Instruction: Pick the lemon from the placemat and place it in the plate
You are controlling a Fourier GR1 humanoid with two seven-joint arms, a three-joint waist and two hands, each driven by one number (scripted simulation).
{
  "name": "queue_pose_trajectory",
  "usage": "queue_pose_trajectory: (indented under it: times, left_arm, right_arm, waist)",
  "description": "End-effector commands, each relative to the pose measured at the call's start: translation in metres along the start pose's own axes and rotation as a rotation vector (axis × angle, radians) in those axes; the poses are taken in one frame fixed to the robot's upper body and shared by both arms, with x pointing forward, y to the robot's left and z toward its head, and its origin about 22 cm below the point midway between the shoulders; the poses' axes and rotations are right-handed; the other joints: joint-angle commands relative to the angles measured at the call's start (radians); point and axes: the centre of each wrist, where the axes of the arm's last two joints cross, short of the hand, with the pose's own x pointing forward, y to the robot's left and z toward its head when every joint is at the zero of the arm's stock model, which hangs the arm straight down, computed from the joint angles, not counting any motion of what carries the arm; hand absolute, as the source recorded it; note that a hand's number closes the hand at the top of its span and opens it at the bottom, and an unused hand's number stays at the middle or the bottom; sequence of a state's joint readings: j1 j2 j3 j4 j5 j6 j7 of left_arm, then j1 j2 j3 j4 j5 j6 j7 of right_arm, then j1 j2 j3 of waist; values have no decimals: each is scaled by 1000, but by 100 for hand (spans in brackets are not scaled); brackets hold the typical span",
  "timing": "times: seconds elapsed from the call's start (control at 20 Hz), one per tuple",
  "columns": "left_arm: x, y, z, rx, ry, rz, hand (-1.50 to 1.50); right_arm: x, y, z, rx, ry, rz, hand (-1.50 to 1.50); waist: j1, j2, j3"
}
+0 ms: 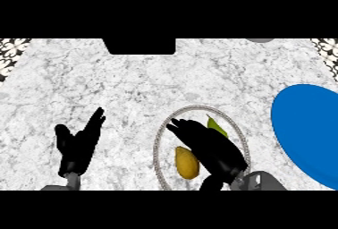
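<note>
The yellow lemon point(187, 163) lies on the round grey-rimmed placemat point(158, 147) near the counter's front middle. My right hand point(210, 150) stretches over the placemat with straight fingers pointing up-left, just right of the lemon and holding nothing. A green thing point(217, 127) peeks out from behind that hand at the placemat's upper right. The blue plate point(307, 134) lies at the right edge, with nothing on its visible part. My left hand point(78, 144) rests open on the left, fingers up.
A black block point(140, 46) sits at the counter's far edge, and a grey object point(261, 40) shows partly at the top right. Patterned tiles fill both upper corners. Bare marble counter point(165, 80) spreads between the placemat and the far edge.
</note>
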State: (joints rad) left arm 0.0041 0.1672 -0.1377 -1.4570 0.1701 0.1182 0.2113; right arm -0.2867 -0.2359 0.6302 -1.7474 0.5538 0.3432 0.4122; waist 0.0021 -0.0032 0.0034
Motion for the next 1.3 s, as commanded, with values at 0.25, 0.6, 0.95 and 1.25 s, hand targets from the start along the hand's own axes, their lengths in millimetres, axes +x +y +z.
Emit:
queue_pose_trajectory:
  times: [0.25,0.6,0.95,1.25]
  left_arm:
    - [-16,-12,-2,-17,44,-1,0]
    - [-17,-21,-5,8,32,7,0]
    - [-3,3,7,7,34,-1,0]
    - [2,12,-21,-3,36,-7,0]
  right_arm:
    - [-4,19,-7,-32,75,105,-150]
    - [-12,40,-18,18,71,103,-150]
    - [-22,39,-33,152,61,204,150]
    - [-6,56,-51,56,3,269,150]
  waist:
    - [-2,3,-4]
    - [-2,3,-3]
    - [2,3,-3]
    - [-2,4,-3]
